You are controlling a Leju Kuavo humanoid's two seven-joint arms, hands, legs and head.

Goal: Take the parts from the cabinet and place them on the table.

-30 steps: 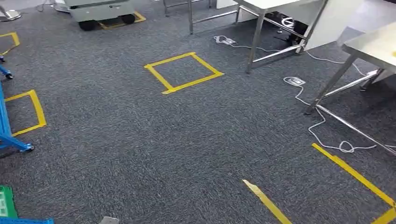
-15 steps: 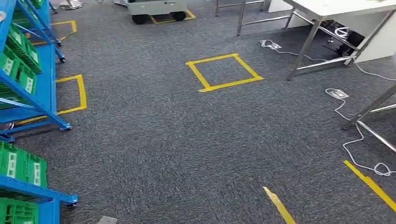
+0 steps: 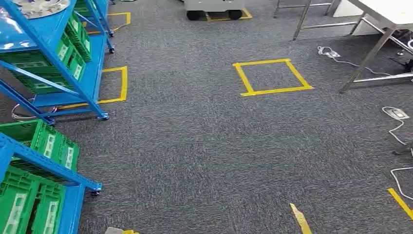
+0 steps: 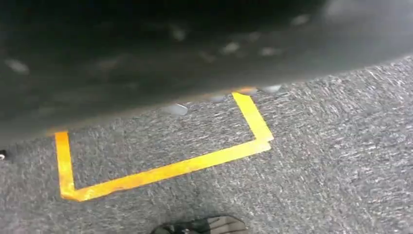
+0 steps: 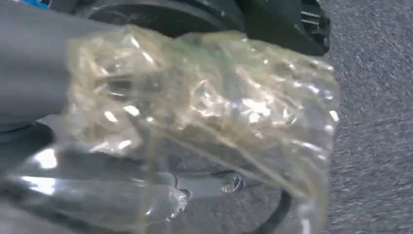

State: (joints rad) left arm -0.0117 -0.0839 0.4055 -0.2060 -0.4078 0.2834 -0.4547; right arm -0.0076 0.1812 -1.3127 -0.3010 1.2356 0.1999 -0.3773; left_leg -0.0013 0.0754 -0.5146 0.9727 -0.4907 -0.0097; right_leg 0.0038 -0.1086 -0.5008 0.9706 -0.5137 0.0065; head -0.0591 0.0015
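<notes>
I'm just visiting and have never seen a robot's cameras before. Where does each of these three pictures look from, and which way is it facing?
Head view: high on the robot, looking forward and down at grey carpet, blue racks with green bins, and steel tables.
Left wrist view: at the left wrist, facing the carpet and yellow floor tape.
Right wrist view: at the right wrist, close behind the right hand, which is wrapped in clear plastic.
Shared: all three views show the carpet.
</notes>
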